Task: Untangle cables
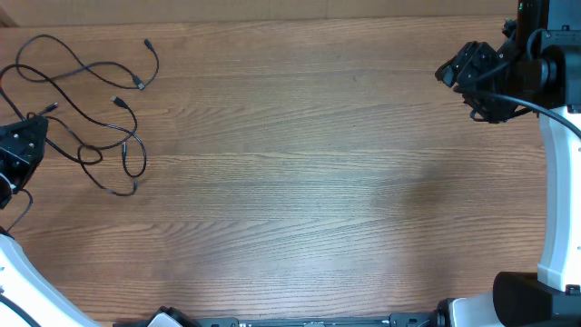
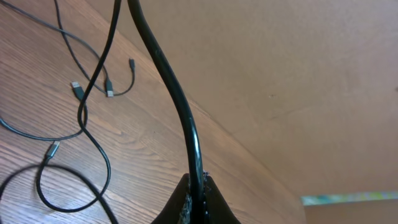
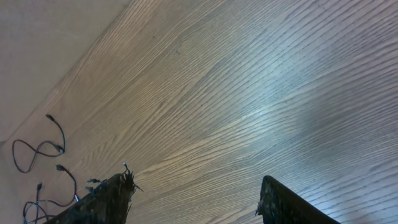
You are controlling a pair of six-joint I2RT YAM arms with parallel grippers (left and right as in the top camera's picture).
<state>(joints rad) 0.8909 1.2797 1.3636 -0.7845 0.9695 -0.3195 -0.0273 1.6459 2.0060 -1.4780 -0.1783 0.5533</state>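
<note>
At the left wrist, we see the left gripper (image 2: 200,202) pinching a black cable (image 2: 179,102), which rises from between its closed fingers. The overhead view hides that grip and shows only the gripper at the left edge of the wooden table (image 1: 318,182), against the near side of the tangled cables (image 1: 80,115). Several thin strands with USB plugs (image 2: 78,90) loop across the wood just beyond the fingers. From overhead, the right gripper (image 1: 454,73) sits at the far right, well apart from the tangle. Its wrist view shows its fingers (image 3: 106,199) spread wide over bare wood, with the cables lying far off.
</note>
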